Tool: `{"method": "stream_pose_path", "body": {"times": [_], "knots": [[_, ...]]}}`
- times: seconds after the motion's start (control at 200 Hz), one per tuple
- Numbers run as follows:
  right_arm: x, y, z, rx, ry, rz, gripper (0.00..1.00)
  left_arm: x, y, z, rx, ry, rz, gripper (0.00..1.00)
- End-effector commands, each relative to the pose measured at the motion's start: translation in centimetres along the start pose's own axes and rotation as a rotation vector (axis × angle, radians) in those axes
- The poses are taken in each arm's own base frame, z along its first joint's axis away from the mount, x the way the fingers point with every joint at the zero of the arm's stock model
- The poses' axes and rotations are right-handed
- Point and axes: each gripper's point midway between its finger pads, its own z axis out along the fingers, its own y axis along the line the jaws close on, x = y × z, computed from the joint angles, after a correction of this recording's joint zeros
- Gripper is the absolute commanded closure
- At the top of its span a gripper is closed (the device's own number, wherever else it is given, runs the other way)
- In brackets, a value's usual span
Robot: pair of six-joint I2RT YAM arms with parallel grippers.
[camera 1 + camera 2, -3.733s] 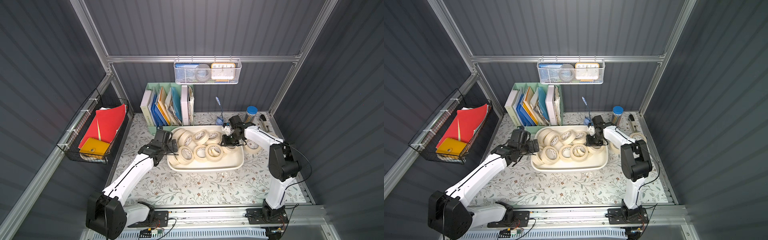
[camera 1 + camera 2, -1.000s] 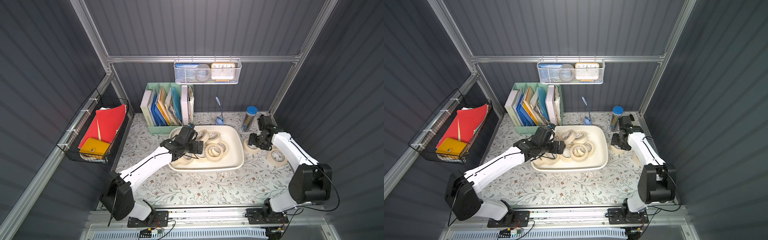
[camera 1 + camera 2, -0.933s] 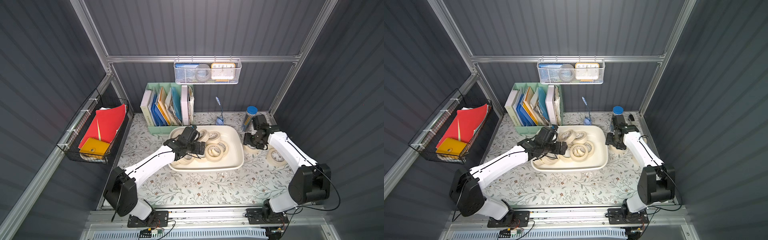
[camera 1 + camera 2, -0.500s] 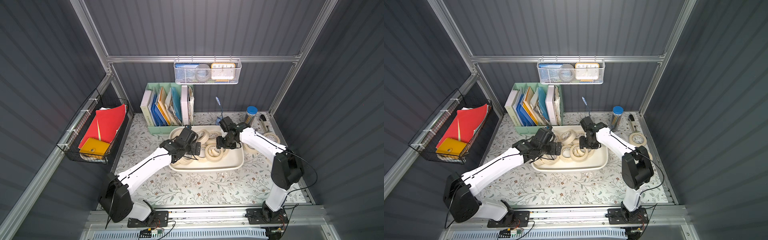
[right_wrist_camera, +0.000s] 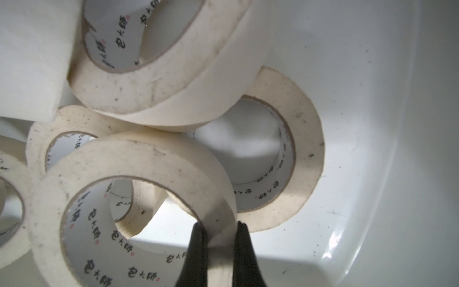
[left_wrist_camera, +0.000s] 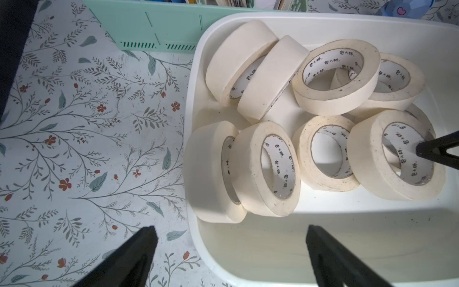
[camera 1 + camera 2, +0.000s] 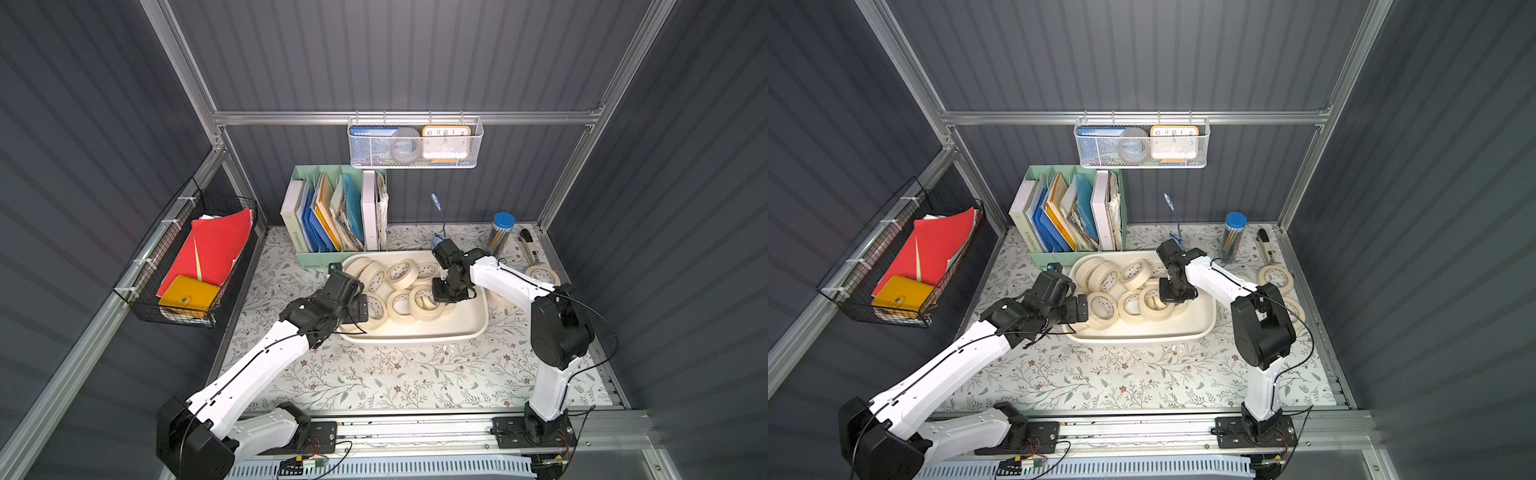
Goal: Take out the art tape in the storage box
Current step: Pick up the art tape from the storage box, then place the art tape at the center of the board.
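In both top views the storage box (image 7: pixel 417 337) lies on the floral mat (image 7: pixel 395 374), just on the near side of the mint file organiser (image 7: pixel 320 259). The art tape (image 7: pixel 402 274) is heaped in the box's left and middle part, most rolls tilted against one another. The left gripper (image 7: pixel 362 307) hangs at the box's left end, and the right gripper (image 7: pixel 1173 297) reaches down among the rightmost rolls of the heap. Loose rolls (image 7: pixel 1275 276) lie flat on the mat to the right, outside the box. In the left wrist view the left gripper (image 6: pixel 231 231) has its fingers (image 6: pixel 139 251) spread wide with nothing between them but the box's left wall, one over the mat and one over the bare box floor near the near-left corner. A black fingertip (image 6: pixel 427 151) from the right arm sits in the core of the rightmost roll. In the right wrist view the right gripper (image 5: pixel 217 236) is clamped on the wall of the gripped roll (image 5: pixel 139 171), one finger inside the printed core and one on the outer face. This roll stands tilted inside the box, overlapping a roll that lies flat on the white floor.
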Motion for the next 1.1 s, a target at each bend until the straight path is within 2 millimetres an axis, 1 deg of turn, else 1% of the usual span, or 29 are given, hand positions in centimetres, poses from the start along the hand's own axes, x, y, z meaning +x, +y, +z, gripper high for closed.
{"method": "stream_pose_path", "body": {"times": [0.0, 0.08, 0.13, 0.21, 0.28, 0.34, 0.455, 0.545, 0.58, 0.615, 0.63, 0.695, 0.76, 0.85, 0.87, 0.931, 1.011, 1.096], "knots": [[-0.8, -0.9, -2.7, 0.039, -0.066, 0.006, 1.0, 0.3, -0.3, 0.2, 0.021, 0.021, -0.022, 0.0], [-0.9, -1.2, -5.9, 0.049, -0.098, 0.004, 1.0, 0.3, -0.4, 0.3, 0.013, 0.035, -0.006, 0.0], [-0.8, -1.8, -7.8, 0.063, -0.132, 0.002, 1.0, 0.5, -0.2, 0.5, 0.001, 0.044, 0.005, 0.0], [-0.2, -3.4, -10.6, 0.11, -0.158, 0.014, 1.0, 0.6, -0.2, 0.8, -0.003, 0.047, 0.011, 0.0], [1.1, -5.9, -12.5, 0.165, -0.154, 0.049, 1.0, 0.5, -0.5, 1.0, 0.009, 0.041, 0.01, 0.0], [2.3, -8.3, -13.4, 0.202, -0.156, 0.093, 1.0, 0.2, -0.8, 1.1, 0.022, 0.032, 0.006, 0.0], [5.2, -14.1, -14.2, 0.262, -0.156, 0.238, 1.0, -0.3, -1.5, 1.4, 0.044, 0.019, 0.007, 0.0], [7.4, -17.9, -14.6, 0.31, -0.179, 0.346, 1.0, -0.6, -2.0, 1.8, 0.06, 0.015, 0.014, 0.0], [8.2, -19.3, -14.6, 0.337, -0.196, 0.379, 1.0, -0.7, -2.3, 2.0, 0.067, 0.015, 0.019, 0.0], [9.0, -20.6, -14.0, 0.357, -0.183, 0.417, 1.0, -0.9, -2.5, 2.2, 0.073, 0.016, 0.022, 0.0], [9.4, -21.1, -14.3, 0.356, -0.199, 0.442, 1.0, -0.9, -2.7, 2.3, 0.076, 0.015, 0.023, 0.0], [10.9, -22.8, -13.2, 0.346, -0.159, 0.537, 1.0, -1.2, -3.0, 2.5, 0.085, 0.012, 0.029, 0.0], [11.3, -23.3, -11.7, 0.32, -0.141, 0.574, 1.0, -1.6, -3.3, 2.7, 0.095, 0.002, 0.027, 0.0], [11.5, -23.7, -10.2, 0.313, -0.125, 0.606, 1.0, -2.1, -3.7, 2.7, 0.112, -0.009, 0.028, 0.0], [11.6, -23.7, -9.3, 0.312, -0.092, 0.611, 1.0, -2.2, -3.7, 2.7, 0.112, -0.011, 0.027, 0.0], [11.8, -23.9, -8.1, 0.314, -0.053, 0.624, 1.0, -2.4, -3.8, 2.7, 0.115, -0.015, 0.031, 0.0], [11.7, -24.2, -6.7, 0.321, -0.021, 0.635, 1.0, -2.5, -3.8, 2.7, 0.117, -0.02, 0.028, 0.0], [11.3, -25.0, -5.2, 0.341, -0.026, 0.65, 1.0, -2.5, -3.6, 2.6, 0.115, -0.021, 0.025, 0.0]]}}
